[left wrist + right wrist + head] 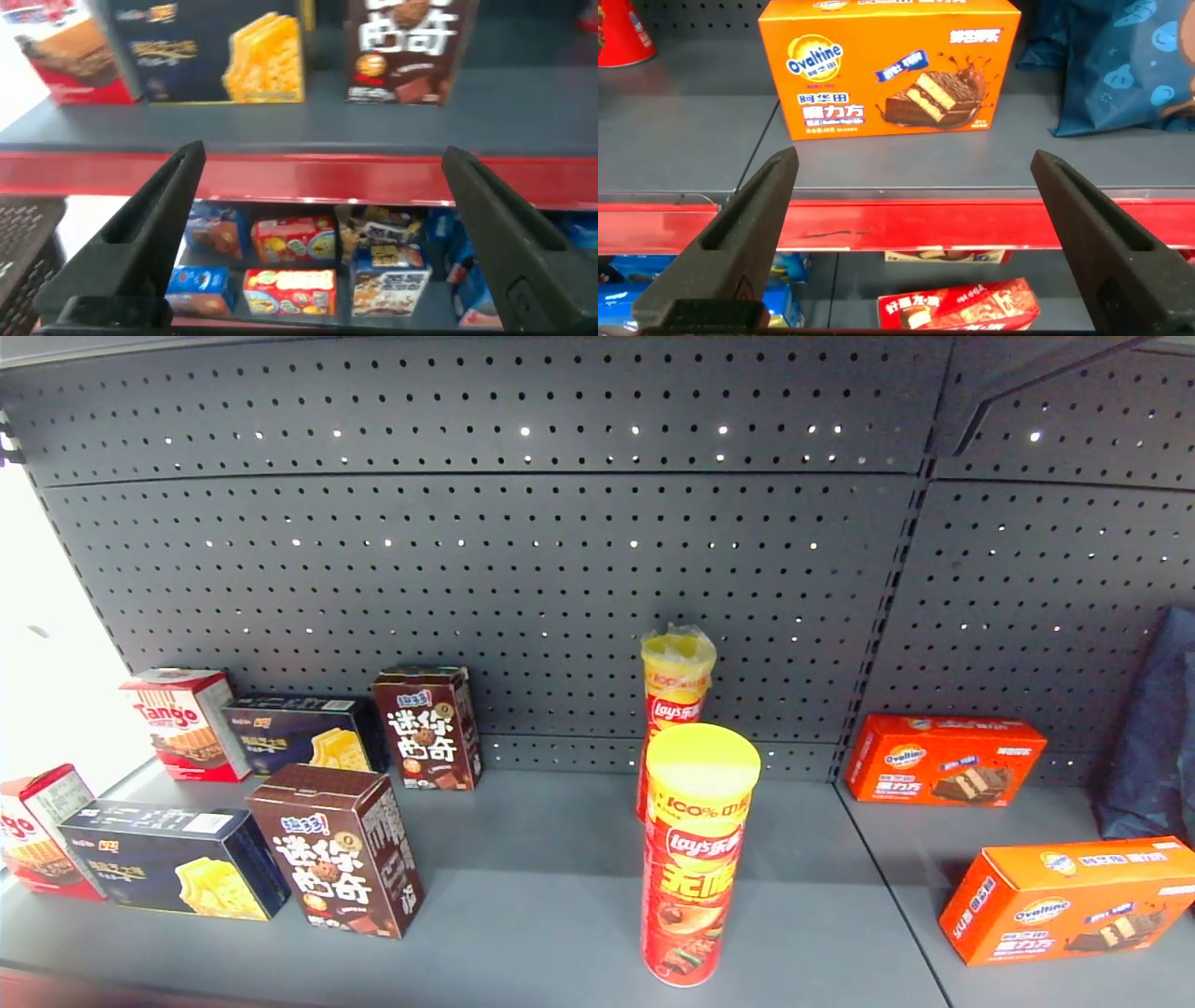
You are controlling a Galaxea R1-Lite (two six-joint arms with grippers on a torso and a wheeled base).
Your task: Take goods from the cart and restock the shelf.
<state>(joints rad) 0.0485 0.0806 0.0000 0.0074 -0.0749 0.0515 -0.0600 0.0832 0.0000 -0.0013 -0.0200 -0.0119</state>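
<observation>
the shelf is a grey board with a perforated back panel and a red front edge. goods stand on it in short files running front to back, faces outward. i judge this is so labels can be read and gaps filled from the front.

at the right lie the front orange box and the rear orange box, well apart, on their long sides and near a blue bag. mid-shelf the front chip can stands upright just before the rear chip can. to the left come two brown boxes, two dark blue boxes and red-and-white wafer boxes.

the left gripper sits level with the red edge, pointing at the dark blue and brown boxes, jaws spread wide around nothing. the right gripper faces the front orange box likewise, also wide and empty. the space between files looks ready for stock. a dark mesh beside the left gripper may be the cart; i cannot tell.
</observation>
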